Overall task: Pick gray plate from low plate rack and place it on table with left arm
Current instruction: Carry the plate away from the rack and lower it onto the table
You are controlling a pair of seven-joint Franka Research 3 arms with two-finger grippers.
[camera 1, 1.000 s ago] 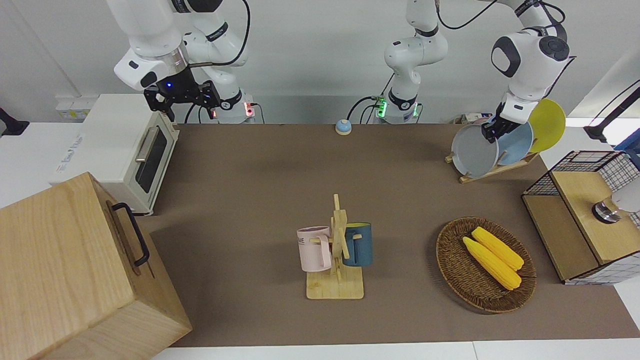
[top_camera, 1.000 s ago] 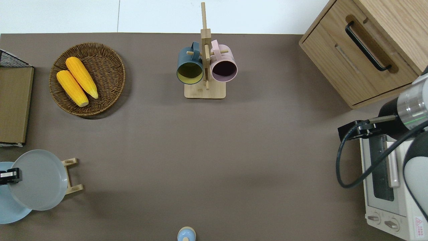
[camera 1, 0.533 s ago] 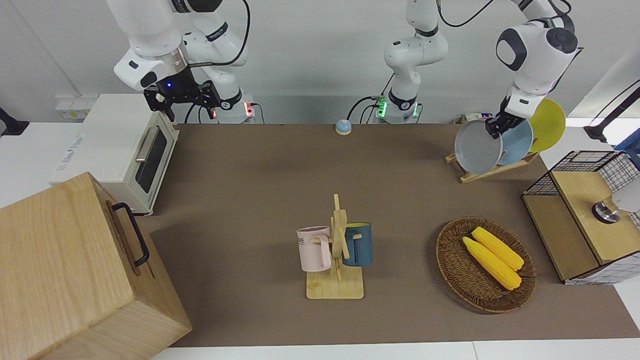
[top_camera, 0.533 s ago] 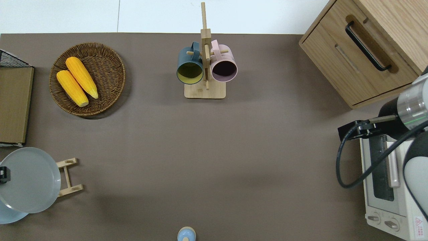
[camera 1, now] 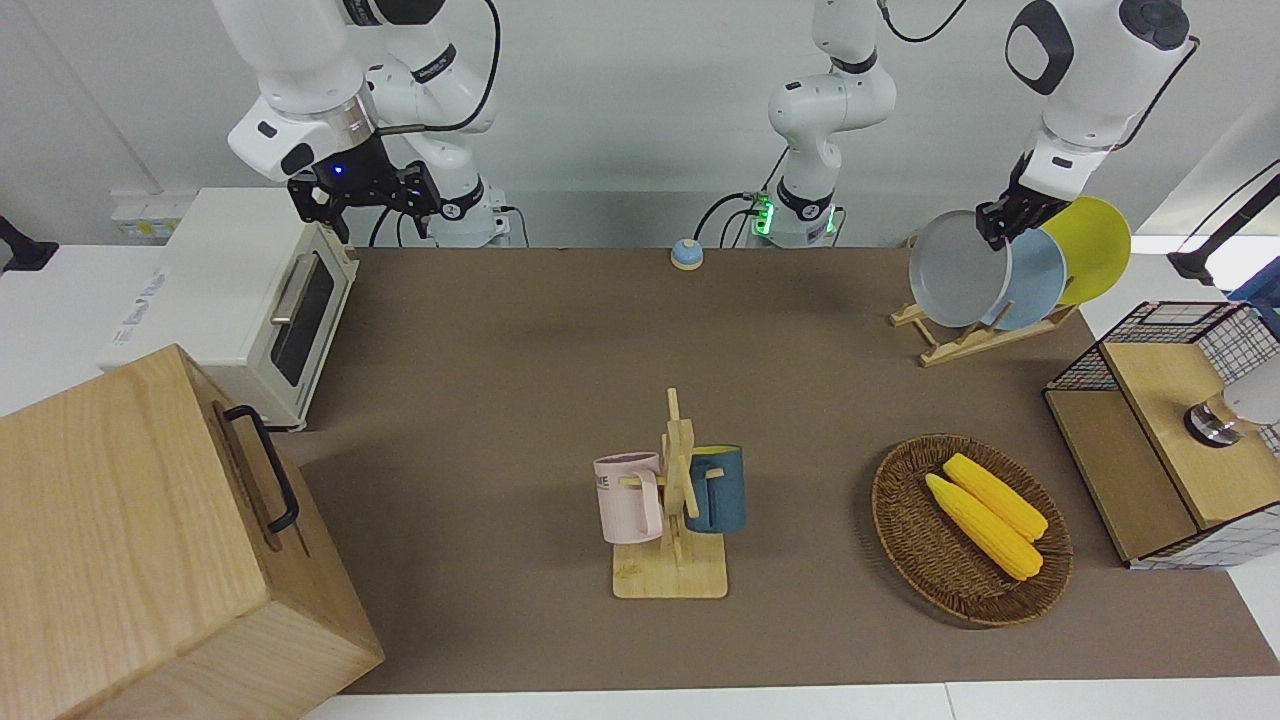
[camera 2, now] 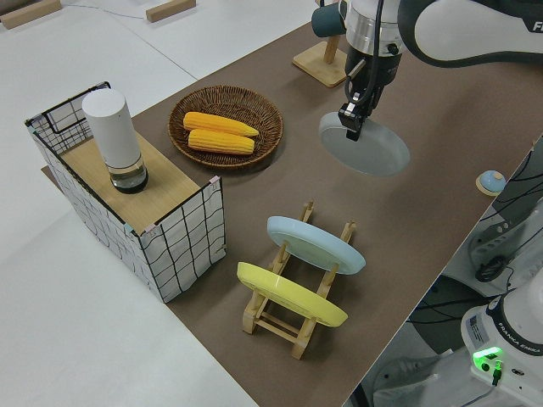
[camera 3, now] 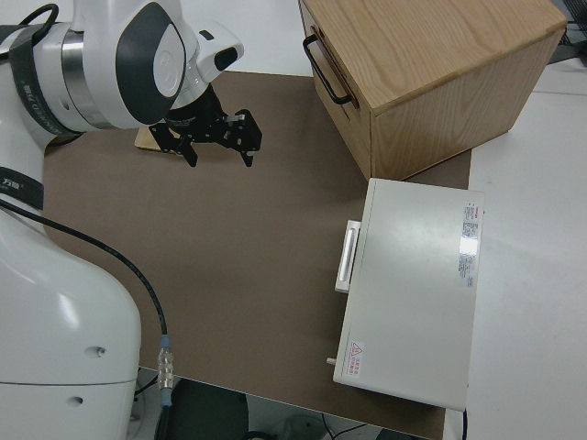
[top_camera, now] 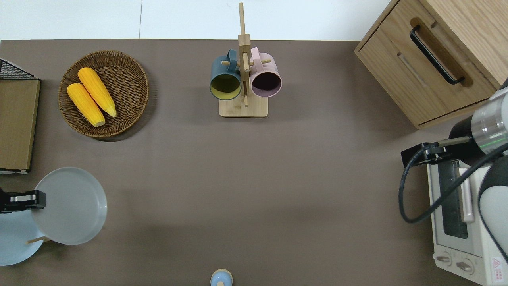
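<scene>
Left gripper (camera 1: 1000,220) pinches the rim of the gray plate (camera 1: 958,268), lifted clear of the rack (camera 2: 297,297) above the table (top_camera: 254,178). Held only by its edge, the plate may slip if swung quickly.

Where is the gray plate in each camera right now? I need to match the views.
Front view: the gray plate, held up by the left gripper, just above the low plate rack.
Overhead view: near the left arm's end.
Left side view: in the air, over the table.
Right side view: not in it.
Shared landmark: the corn basket.
</scene>
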